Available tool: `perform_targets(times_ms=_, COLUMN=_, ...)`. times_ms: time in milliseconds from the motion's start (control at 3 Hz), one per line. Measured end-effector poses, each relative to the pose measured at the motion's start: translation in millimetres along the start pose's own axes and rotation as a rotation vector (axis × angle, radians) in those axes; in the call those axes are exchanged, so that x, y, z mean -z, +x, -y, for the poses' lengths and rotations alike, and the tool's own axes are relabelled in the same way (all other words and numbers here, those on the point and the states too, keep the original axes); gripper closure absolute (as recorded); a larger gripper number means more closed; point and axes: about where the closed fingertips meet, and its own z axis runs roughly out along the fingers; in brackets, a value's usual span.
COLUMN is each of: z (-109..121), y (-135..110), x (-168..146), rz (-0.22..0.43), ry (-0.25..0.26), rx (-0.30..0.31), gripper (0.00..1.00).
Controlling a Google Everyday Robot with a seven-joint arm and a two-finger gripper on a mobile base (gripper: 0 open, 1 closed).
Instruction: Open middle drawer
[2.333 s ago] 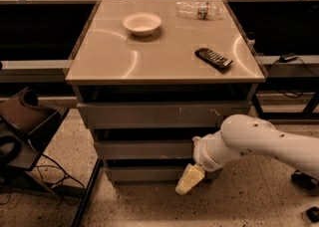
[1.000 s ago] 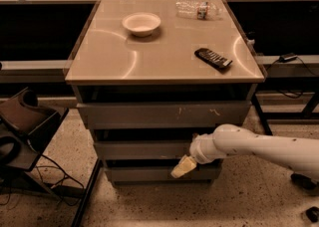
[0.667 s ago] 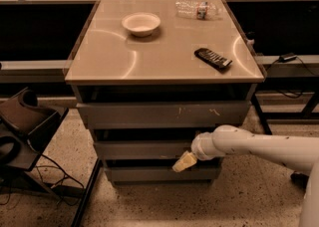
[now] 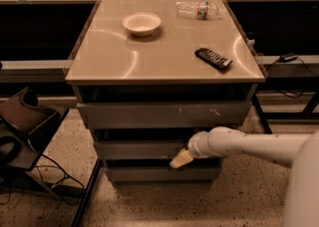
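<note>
Under a tan tabletop (image 4: 164,66), the gripper (image 4: 181,159) sat at the lower right edge of the middle drawer (image 4: 134,150); its opening could not be told.

End effector (image 4: 180,159) at middle drawer (image 4: 134,150)

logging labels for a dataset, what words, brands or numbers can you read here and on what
No text here can be read.
Clear plastic bottle lying on the tan tabletop: dark label, too blurred to read.
Flat black remote control: button marks too small to read.
Pale gripper, at the lower edge of the flat grey middle drawer: no markings show on either.
</note>
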Motion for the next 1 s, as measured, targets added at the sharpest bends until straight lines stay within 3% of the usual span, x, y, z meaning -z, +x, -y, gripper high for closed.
perform_targets(times_ms=333, z=32, y=-16, x=-40, rz=0.018, ry=0.089, rx=-0.003, gripper=0.00)
perform_targets(times_ms=667, z=32, y=-16, x=-40, rz=0.018, ry=0.089, rx=-0.003, gripper=0.00)
perform_targets(times_ms=1000, z=30, y=0, x=-62, rz=-0.017, ry=0.027, rx=-0.028, gripper=0.00)
